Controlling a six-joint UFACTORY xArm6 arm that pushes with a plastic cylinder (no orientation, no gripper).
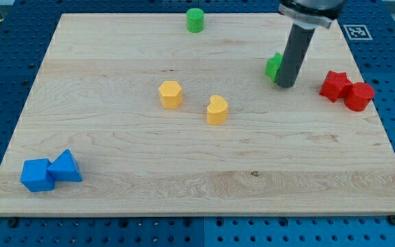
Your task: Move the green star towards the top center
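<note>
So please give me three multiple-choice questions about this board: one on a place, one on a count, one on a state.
1. Where is the green star?
A. just left of my tip
B. at the view's bottom left
C. between the two yellow blocks

2. How many red blocks are on the board?
A. one
B. two
C. four

3. How do the two blue blocks lie?
A. far apart
B. stacked
C. side by side, touching

Answers:
1 A, the rod partly hides the star's right side.
2 B, a red star and a red cylinder sit at the view's right.
3 C, the blue cube meets the blue triangle at the bottom left.
</note>
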